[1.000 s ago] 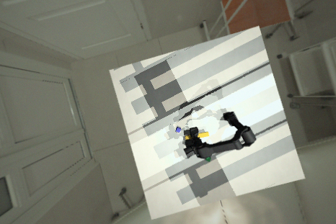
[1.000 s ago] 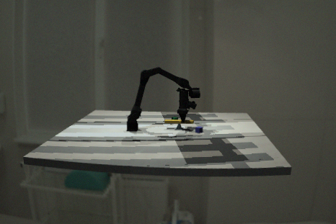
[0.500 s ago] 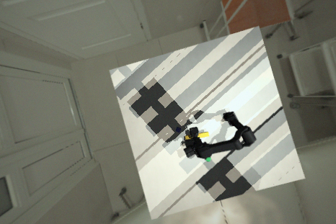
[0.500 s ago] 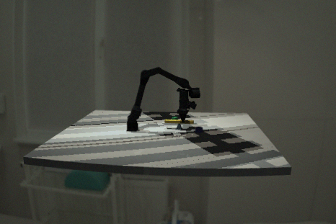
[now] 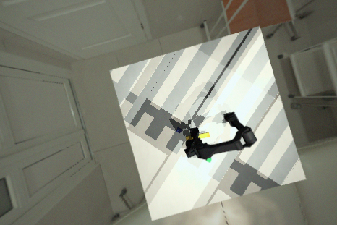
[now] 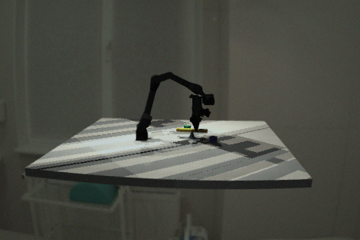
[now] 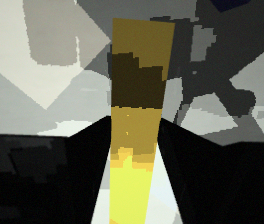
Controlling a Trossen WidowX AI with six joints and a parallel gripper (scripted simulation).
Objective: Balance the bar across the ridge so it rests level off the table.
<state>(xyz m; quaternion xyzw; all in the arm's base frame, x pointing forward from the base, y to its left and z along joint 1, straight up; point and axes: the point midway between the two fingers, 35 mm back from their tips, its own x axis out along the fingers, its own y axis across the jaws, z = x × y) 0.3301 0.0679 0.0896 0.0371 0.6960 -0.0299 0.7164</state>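
Observation:
The long yellow bar looks level and above the table in the exterior view. My gripper is shut on the bar, pointing down, with its fingers a little right of the bar's middle in that view. The small dark grey ridge stands on the table under about the middle of the bar, its peak just below the bar's underside. Whether they touch I cannot tell. The ridge is hidden by the arm in the top view and not distinguishable in the wrist view.
A dark blue block stands on the table beyond the bar's gripper-side end. A green object lies off to one side of the bar, behind it in the exterior view. The table has striped patterning.

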